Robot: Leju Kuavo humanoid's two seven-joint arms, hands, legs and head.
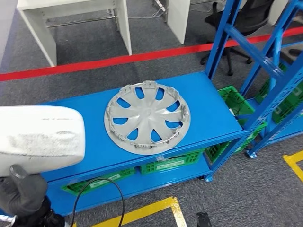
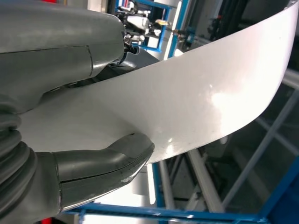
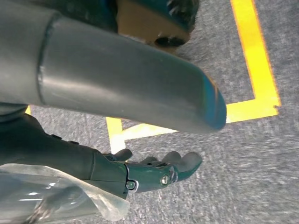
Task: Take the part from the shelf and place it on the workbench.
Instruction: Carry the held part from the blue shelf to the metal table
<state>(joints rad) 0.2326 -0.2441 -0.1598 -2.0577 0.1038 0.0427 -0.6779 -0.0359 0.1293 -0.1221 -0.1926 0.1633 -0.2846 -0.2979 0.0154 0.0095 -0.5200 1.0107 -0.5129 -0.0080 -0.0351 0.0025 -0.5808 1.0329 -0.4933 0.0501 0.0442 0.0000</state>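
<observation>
White curved panel part [image 2: 197,98] is gripped by the left robot hand [image 2: 70,116]: thick grey thumb [image 2: 116,161] presses one face, the rest of the hand clamps the opposite face. In the head view the same white part [image 1: 39,137] sits at the lower left, above the dark left robot hand [image 1: 21,194], hanging in front of the left end of the blue shelf [image 1: 207,104], not resting on it. Its near face looks scuffed.

Grey hubcap [image 1: 147,117] lies flat on the blue shelf top, roughly centre, well apart from the white part. Green crates [image 1: 171,163] sit on the lower shelf level, more green crates [image 1: 239,101] to the right behind the blue uprights. Black cable [image 1: 103,182] loops in front of the shelf edge.

Right robot hand [image 3: 155,170] hangs over grey carpet, fingers loosely extended, nothing in it. Yellow floor tape [image 3: 253,60] runs under it; clear plastic wrap [image 3: 53,198] shows by the wrist.

Red floor tape [image 1: 107,61] crosses the carpet behind the shelf; white desks [image 1: 71,19] and a black office chair [image 1: 243,23] stand beyond it.
</observation>
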